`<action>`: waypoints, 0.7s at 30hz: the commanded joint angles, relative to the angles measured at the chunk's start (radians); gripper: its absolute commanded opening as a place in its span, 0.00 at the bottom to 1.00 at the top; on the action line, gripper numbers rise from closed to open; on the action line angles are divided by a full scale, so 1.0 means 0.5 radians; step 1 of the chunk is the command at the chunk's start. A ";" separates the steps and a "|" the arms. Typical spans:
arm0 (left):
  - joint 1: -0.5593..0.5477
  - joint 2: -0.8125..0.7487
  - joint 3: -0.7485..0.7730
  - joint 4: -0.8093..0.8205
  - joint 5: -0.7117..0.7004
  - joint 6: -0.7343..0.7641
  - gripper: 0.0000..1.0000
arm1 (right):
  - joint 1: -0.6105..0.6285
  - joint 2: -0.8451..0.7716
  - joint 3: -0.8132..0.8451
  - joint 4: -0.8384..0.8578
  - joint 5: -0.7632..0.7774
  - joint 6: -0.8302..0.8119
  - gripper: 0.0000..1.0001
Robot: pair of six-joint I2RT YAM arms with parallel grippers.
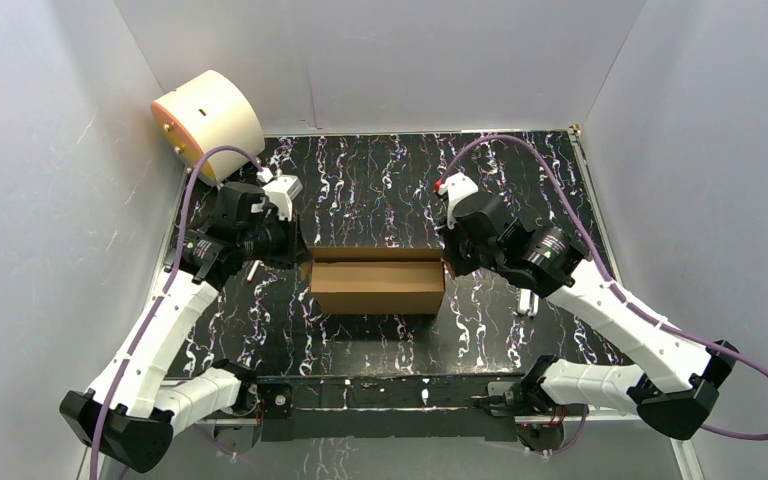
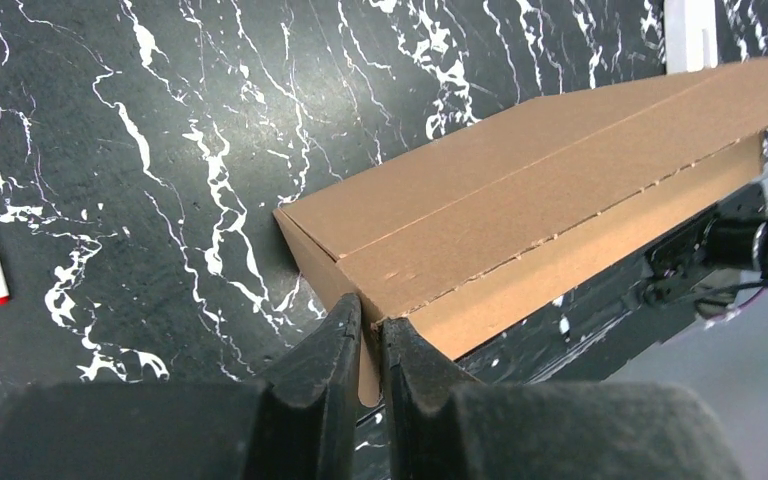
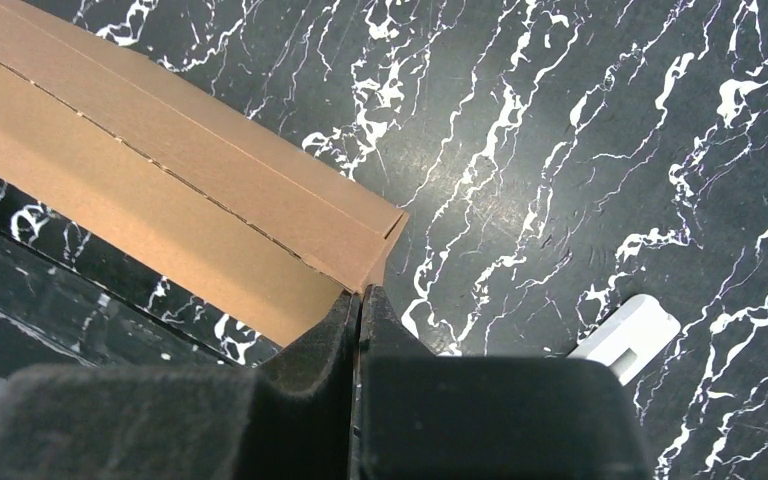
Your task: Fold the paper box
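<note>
Paper box [image 1: 377,282] is held partly folded above the bench [image 1: 380,180]: your left jaws pinch its left end flap, your right jaws clamp the opposite end's edge.

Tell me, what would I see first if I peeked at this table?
A brown paper box is held up over the middle of the black marbled table, and the left arm and right arm each pinch one end of it in shut jaws. A cream drum with an orange face stands out at the far left corner.
</note>
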 commanded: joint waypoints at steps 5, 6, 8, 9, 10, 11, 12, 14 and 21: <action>-0.008 -0.028 0.031 0.170 0.008 -0.309 0.08 | -0.001 -0.059 -0.003 0.204 0.124 0.457 0.00; -0.006 -0.033 0.023 0.181 0.005 -0.326 0.08 | -0.001 -0.059 -0.009 0.206 0.152 0.507 0.00; -0.011 -0.046 -0.006 0.215 -0.007 -0.357 0.08 | -0.001 -0.064 -0.027 0.218 0.209 0.601 0.00; -0.009 -0.052 -0.021 0.235 -0.005 -0.369 0.08 | -0.001 -0.069 -0.038 0.230 0.225 0.626 0.00; -0.009 -0.056 -0.039 0.252 -0.012 -0.380 0.08 | -0.001 -0.070 -0.050 0.243 0.234 0.656 0.00; -0.010 -0.059 -0.051 0.263 -0.016 -0.387 0.08 | -0.001 -0.071 -0.058 0.249 0.257 0.683 0.00; -0.009 -0.057 -0.061 0.272 -0.019 -0.395 0.08 | -0.001 -0.073 -0.073 0.260 0.280 0.702 0.00; -0.011 -0.052 -0.081 0.291 -0.034 -0.403 0.08 | 0.000 -0.078 -0.110 0.300 0.294 0.733 0.00; -0.010 -0.031 -0.107 0.313 -0.060 -0.404 0.09 | -0.001 -0.050 -0.155 0.366 0.342 0.773 0.00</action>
